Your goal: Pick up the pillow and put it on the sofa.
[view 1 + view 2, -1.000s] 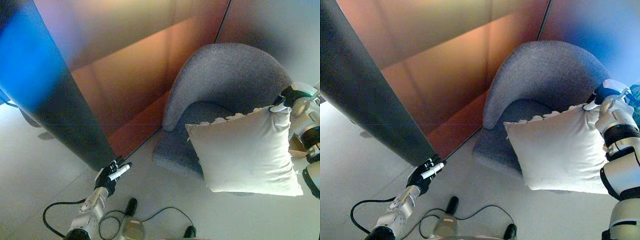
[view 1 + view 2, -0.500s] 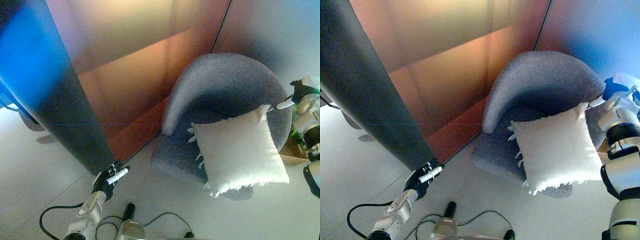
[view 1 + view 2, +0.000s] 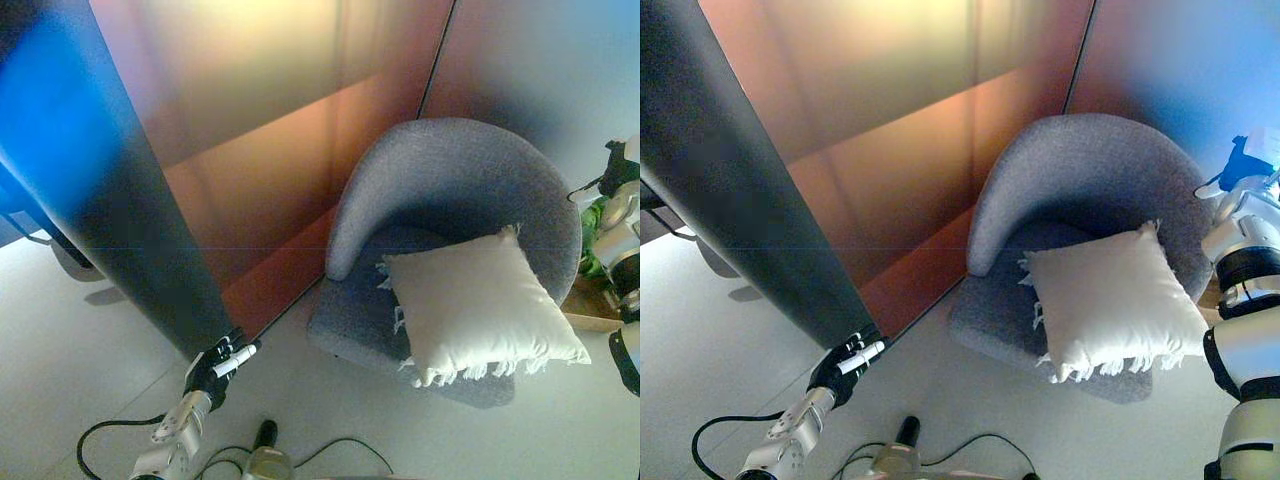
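Clearly the pillow (image 3: pixel 476 305) lay on the sofa (image 3: pixel 455 180) seat, leaning on the backrest, fringed near edge lying near the seat front. It looked light, soft and squashy, not fragile; a corner or edge would suit a pinch. Right robot hand (image 3: pixel 1245 160) was at far right, just beside the sofa rim, apart from the pillow; I couldn't tell its fingers. Left robot hand (image 3: pixel 213 363) hung near left, fingers loosely curled, empty, well apart.

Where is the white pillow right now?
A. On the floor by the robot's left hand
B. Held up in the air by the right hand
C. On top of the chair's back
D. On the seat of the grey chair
D: the pillow lies on the grey chair's seat, and the right hand is off it.
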Available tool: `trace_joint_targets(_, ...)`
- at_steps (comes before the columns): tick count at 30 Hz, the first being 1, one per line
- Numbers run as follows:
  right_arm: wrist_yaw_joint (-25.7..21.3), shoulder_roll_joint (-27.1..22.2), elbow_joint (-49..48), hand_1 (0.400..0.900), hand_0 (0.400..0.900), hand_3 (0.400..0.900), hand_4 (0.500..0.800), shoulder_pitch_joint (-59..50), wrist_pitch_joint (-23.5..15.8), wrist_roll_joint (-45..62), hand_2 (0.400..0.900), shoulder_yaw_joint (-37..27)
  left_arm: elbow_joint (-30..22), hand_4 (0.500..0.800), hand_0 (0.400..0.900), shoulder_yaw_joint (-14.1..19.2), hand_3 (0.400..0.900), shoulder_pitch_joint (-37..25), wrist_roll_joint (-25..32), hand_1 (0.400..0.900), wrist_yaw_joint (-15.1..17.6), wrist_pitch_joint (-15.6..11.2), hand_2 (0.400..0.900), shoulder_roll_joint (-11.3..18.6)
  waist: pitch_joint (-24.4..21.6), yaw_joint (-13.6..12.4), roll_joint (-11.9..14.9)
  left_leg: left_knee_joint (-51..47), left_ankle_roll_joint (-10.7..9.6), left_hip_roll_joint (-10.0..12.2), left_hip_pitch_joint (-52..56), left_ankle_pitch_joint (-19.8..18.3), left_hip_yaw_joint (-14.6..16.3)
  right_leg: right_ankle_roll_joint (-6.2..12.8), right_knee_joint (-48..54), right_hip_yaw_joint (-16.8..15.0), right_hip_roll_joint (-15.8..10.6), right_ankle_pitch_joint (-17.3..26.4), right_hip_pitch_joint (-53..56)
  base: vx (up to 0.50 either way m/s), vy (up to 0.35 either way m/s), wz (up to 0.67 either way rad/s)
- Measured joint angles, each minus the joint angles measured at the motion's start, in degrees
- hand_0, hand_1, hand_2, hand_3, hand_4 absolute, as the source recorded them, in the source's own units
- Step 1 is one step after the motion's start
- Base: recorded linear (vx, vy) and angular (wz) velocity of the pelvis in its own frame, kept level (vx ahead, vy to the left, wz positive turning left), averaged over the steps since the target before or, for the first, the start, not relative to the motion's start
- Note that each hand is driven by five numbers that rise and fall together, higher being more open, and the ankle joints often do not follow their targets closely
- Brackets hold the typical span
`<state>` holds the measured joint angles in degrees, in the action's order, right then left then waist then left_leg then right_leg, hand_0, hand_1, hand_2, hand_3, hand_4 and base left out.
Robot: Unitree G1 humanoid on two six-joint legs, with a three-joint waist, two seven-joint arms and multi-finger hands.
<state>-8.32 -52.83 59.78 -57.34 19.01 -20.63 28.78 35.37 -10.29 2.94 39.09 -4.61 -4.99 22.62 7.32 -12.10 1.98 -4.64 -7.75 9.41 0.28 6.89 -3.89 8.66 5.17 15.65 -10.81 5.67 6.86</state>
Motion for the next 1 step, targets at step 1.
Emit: trace_joint_targets(1, 0.02, 0.0, -0.2, 0.9, 0.9, 0.9, 0.8, 0.27, -0.29, 0.03, 0.9, -0.07, 0.0, 0.8, 0.9, 0.0, 0.9, 0.0, -0.01, 0.9, 0.0, 0.11, 0.9, -0.01, 0.0, 0.13, 0.01, 0.0, 0.0, 0.0, 0.05, 0.0, 0.0, 0.0, 0.0, 0.0, 0.0, 0.0, 0.05, 0.0, 0.0, 0.0)
